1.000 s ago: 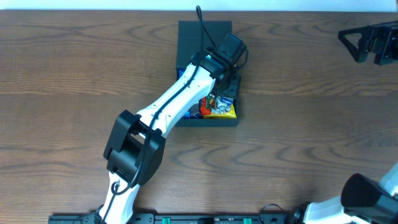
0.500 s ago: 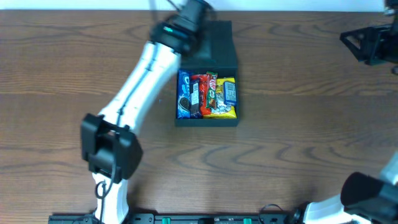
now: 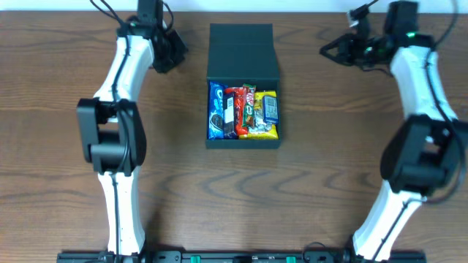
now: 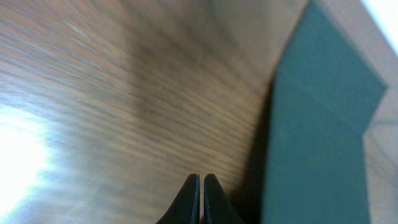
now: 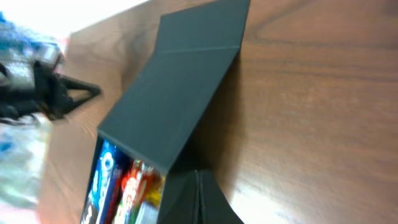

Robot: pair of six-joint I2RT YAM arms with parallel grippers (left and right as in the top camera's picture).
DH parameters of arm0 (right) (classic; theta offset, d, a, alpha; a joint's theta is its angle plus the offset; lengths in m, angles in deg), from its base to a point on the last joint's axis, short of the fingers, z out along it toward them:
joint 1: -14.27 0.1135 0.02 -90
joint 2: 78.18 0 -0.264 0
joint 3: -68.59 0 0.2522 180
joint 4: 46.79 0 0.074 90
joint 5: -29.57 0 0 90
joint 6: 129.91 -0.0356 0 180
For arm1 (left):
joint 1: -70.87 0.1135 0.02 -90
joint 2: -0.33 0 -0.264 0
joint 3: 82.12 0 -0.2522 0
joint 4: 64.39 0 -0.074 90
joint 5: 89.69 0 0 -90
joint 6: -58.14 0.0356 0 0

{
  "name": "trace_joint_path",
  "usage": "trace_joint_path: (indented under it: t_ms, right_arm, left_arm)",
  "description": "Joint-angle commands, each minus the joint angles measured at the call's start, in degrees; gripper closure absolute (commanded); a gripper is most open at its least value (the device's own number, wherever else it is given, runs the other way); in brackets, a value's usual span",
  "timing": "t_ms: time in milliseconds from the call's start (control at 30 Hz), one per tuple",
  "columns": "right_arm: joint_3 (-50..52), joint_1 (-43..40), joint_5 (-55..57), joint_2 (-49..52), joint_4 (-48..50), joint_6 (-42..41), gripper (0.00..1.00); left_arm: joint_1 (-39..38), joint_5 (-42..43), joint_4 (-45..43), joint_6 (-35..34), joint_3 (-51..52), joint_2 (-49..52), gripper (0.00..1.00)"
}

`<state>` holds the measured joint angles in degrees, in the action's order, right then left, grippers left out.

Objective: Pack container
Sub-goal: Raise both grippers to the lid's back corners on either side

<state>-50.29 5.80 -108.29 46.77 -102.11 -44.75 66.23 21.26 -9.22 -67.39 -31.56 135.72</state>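
Observation:
The container (image 3: 212, 140), a dark box, sits mid-table with its hinged lid (image 3: 241, 50) raised at the far side, leaning back, away from the tray. Inside lie a blue packet (image 3: 216, 109), red bars (image 3: 235, 109) and a yellow packet (image 3: 268, 117). My left gripper (image 3: 178, 52) is shut and empty, just left of the lid; in the left wrist view its tips (image 4: 200, 185) meet above bare wood beside the lid (image 4: 323, 124). My right gripper (image 3: 325, 50) is shut and empty, to the right of the lid (image 5: 177, 102), pointing at it, tips (image 5: 198, 186) together.
Dark wood table (image 3: 66, 146) all around the box. Both white arms rise from the front edge along the left (image 3: 110, 146) and right (image 3: 417, 146) sides. The table's far edge runs just behind the lid and both grippers.
The left arm withdrew from over the box and swung to the left of the lid, shutting. The right arm came in from the far right to beside the lid and shut.

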Motion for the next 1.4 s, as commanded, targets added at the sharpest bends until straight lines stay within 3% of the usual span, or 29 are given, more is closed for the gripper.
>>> trace_joint_path:
  t_ms: [0,133,367,1100,1367]
  right_arm:
    - [0.1,-0.1,-8.1,6.5,5.7,-14.4,0.98]
    - [0.1,1.2,-11.8,12.9,13.6,-25.2,0.98]
    - [0.1,5.8,-9.3,15.5,12.9,-25.3,0.99]
    - [0.1,11.1,-6.2,18.5,11.6,-25.4,0.98]
    - [0.1,12.1,-11.3,18.6,15.6,-22.9,0.98]
  left_arm:
    - [0.1,6.4,-0.3,-2.8,-4.6,3.3,0.94]
    - [0.1,7.2,3.4,-3.8,-13.7,8.7,0.94]
    - [-0.7,12.3,4.8,-3.6,-15.6,12.4,0.94]
    - [-2.8,7.2,9.0,-2.2,-15.1,12.5,0.94]
    - [-4.4,7.6,8.8,-2.2,-13.8,13.4,0.94]
